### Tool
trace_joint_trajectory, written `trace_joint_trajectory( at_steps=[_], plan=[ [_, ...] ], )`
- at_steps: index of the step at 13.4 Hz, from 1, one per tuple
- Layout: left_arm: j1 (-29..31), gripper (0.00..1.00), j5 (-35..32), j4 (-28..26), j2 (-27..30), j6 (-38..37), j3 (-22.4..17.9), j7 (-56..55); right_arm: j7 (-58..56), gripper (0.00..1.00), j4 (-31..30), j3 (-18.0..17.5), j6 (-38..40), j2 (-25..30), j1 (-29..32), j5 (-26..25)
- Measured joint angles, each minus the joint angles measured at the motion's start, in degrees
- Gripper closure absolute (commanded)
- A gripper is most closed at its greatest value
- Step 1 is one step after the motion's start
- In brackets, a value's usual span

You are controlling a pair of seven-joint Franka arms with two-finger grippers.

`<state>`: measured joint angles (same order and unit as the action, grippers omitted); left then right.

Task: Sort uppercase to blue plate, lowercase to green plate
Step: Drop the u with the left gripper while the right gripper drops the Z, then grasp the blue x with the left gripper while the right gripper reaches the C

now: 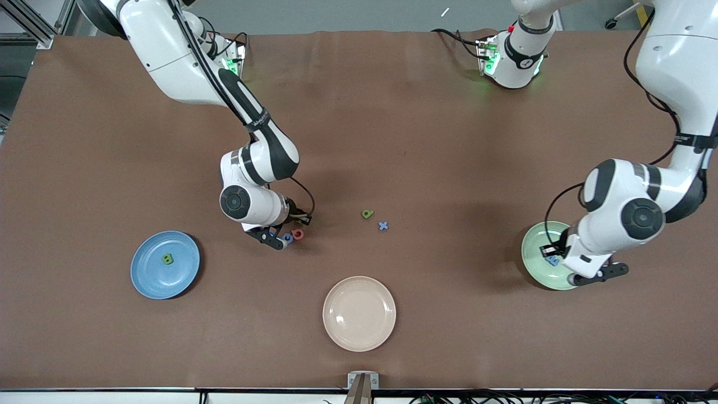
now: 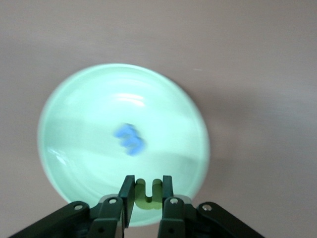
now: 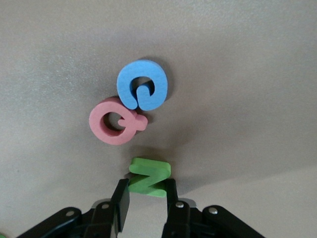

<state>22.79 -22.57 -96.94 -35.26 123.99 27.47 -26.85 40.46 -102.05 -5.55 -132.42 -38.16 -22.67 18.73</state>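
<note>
Gripping flat green N; right gripper.

Cream plate on the brown bench.

The cream plate is round and plain, with a slightly raised rim and nothing on it; it lies flat on the bench at the edge nearest the front camera, about midway between the two ends. A brown cloth covers the bench, with faint creases along the edge where the arm bases stand. A small grey metal bracket sits at the bench edge just below the plate in the front view. Black cables run along the floor strip under that edge, toward the left arm's end. A small white scrap lies on the grey floor past the bases.
</note>
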Motion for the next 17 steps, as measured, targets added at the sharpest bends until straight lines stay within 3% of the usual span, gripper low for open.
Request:
trace_joint_trajectory(
  at_steps=[4, 5, 6, 7, 12, 15, 17],
  plan=[
    [4.06, 0.71, -0.57, -0.07, -2.51, 1.91, 0.05, 5.20, -3.54, 0.97, 1.19, 2.02, -0.80, 0.58, 0.40, -1.34],
    [4.03, 0.49, -0.60, -0.08, -2.73, 1.96, 0.11, 5.28, -6.00, 0.97, 2.13, 3.23, -0.85, 0.71, 1.02, -2.23],
    [3.94, 0.18, -0.63, -0.11, -2.75, 1.96, 0.24, 5.28, -9.04, 0.97, 3.21, 4.22, -0.84, 0.77, 2.16, -3.26],
    [3.89, 0.00, -0.66, -0.11, -2.74, 1.96, 0.40, 5.28, -12.20, 0.97, 4.35, 4.89, -0.75, 0.78, 3.69, -4.79],
    [3.94, 0.00, -0.74, 0.03, -1.78, 1.19, 3.23, 4.83, -28.39, 0.97, 12.11, 5.79, 6.30, 0.75, 14.72, -14.17],
    [2.46, 0.00, -0.73, -0.31, -1.18, -2.31, 9.91, -5.73, -39.17, 0.97, 13.15, 5.87, 7.19, 0.29, 19.91, -14.79],
    [-1.47, 0.00, -0.73, -0.50, -0.94, -2.85, 11.36, -14.63, -43.84, 0.91, 13.15, 5.89, 7.19, -0.53, 22.27, -14.88]
  ],
)
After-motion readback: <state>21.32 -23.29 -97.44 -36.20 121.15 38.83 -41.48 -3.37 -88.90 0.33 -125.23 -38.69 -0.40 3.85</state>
